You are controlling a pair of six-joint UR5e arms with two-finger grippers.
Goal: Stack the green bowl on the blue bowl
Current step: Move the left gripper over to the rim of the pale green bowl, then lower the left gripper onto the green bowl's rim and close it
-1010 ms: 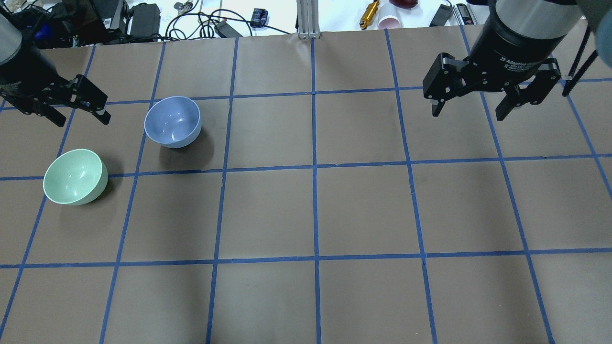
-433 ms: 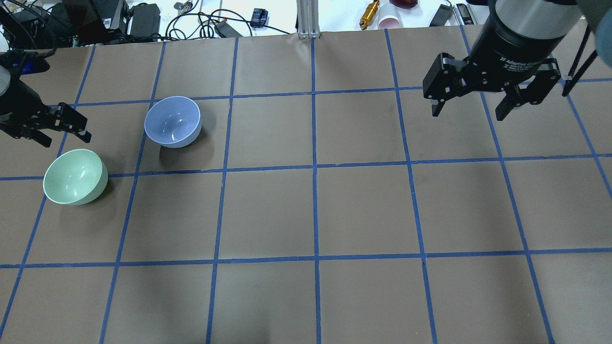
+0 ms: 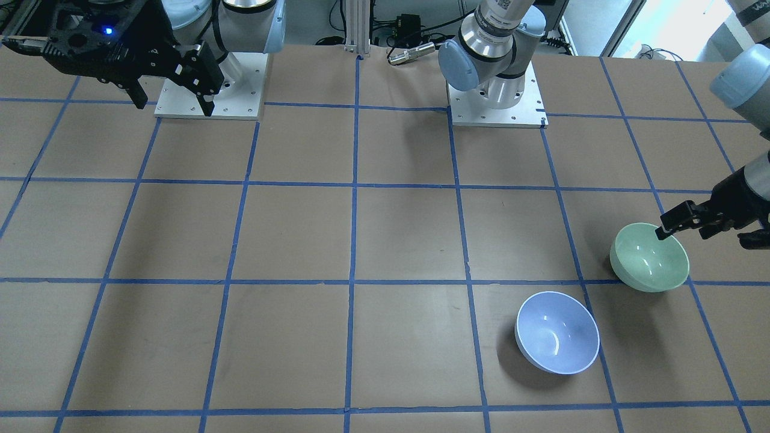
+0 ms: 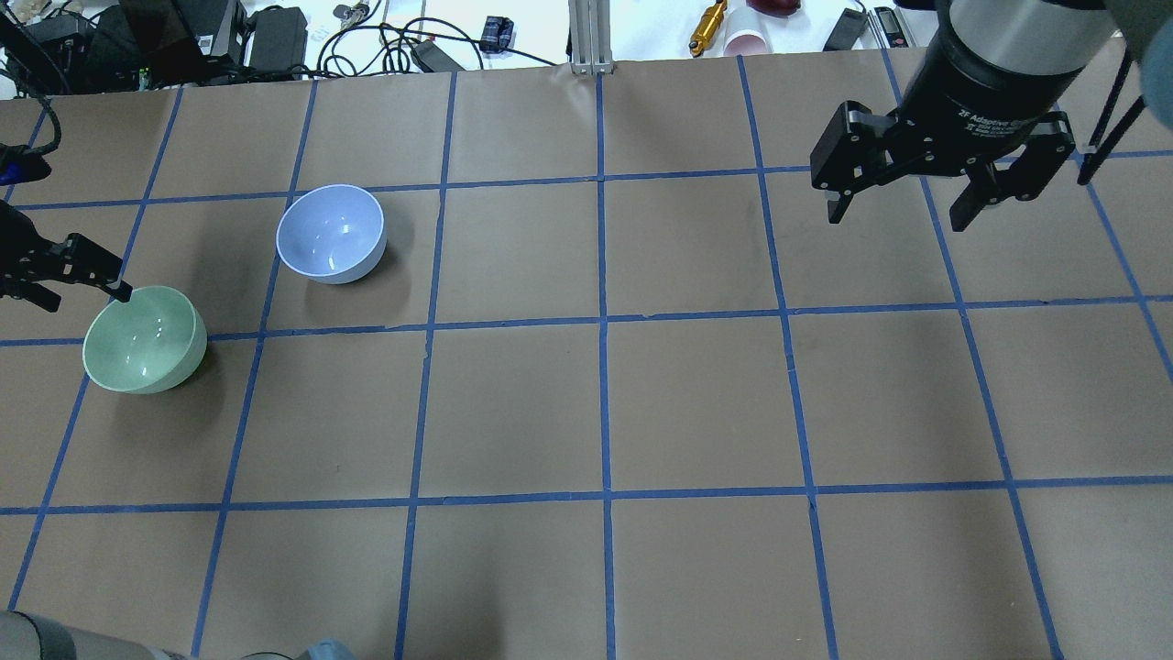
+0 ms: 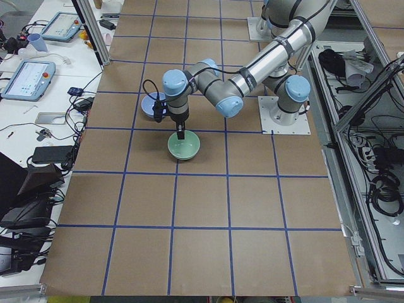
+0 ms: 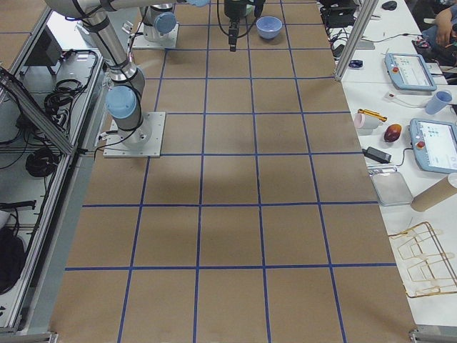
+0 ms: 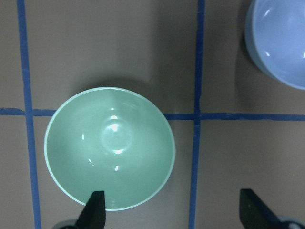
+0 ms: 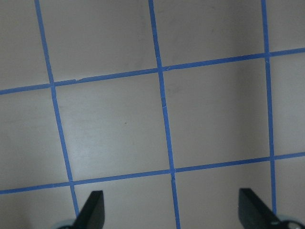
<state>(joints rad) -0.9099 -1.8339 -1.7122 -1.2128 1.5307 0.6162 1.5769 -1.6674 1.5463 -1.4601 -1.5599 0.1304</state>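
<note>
The green bowl (image 4: 144, 339) stands upright at the table's left side; it also shows in the front view (image 3: 649, 257), the left side view (image 5: 184, 146) and the left wrist view (image 7: 109, 148). The blue bowl (image 4: 331, 234) stands upright and empty one grid square away (image 3: 557, 332) (image 7: 281, 43). My left gripper (image 4: 84, 299) is open and well above the green bowl's edge. One fingertip (image 7: 95, 210) is over the rim and the other is outside (image 3: 704, 237). My right gripper (image 4: 898, 218) is open and empty, high over the far right (image 8: 174, 212).
Cables, power bricks, a paper cup (image 4: 747, 41) and a yellow tool (image 4: 707, 26) lie beyond the table's far edge by an aluminium post (image 4: 591, 37). The two arm bases (image 3: 207, 84) (image 3: 496, 96) stand on the robot's side. Blue tape lines grid the brown table.
My left gripper has moved from beside the blue bowl toward me and down to above the green bowl's rim. Both bowls and the right arm have stayed put.
</note>
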